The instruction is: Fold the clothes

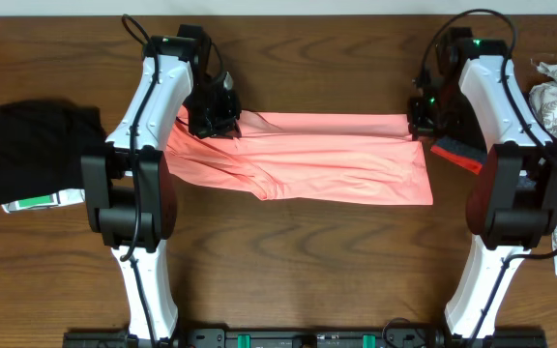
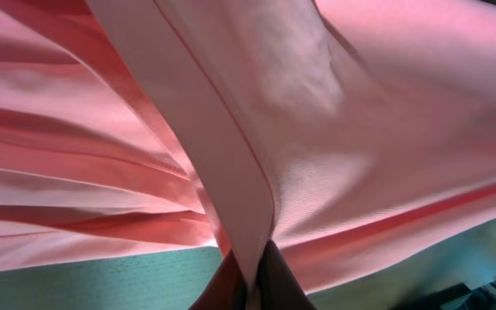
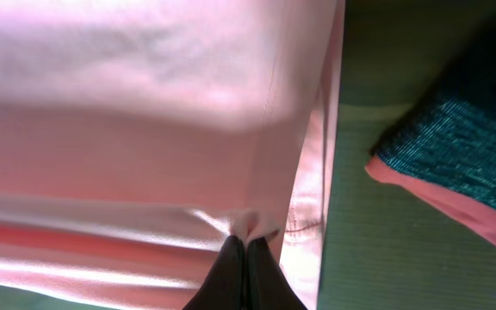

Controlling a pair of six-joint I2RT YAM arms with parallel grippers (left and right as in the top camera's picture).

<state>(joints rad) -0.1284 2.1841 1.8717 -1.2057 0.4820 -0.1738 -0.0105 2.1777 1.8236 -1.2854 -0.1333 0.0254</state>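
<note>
I have the salmon-pink T-shirt stretched between my two pincers, lying as a long band on the wooden table. The left pincer is pressed together on the shirt's upper layer, well in from its left end. In its wrist view the dark fingertips meet on a pale hemmed strip, with pleats fanning away from the grip. The right pincer is likewise nipped onto the right far corner, with a small tuck of cloth bunched right at its fingertips. Just outboard of the right pincer, apart from the shirt, lies a teal knit piece with a red edge. I judge the shirt light, thin and limp: it will sag and ripple between the grips rather than hold a line. Its sheen suggests it could slide out of a shallow pinch. The doubled hem and seams look the surest places to hold, taken deep between the pads.
</note>
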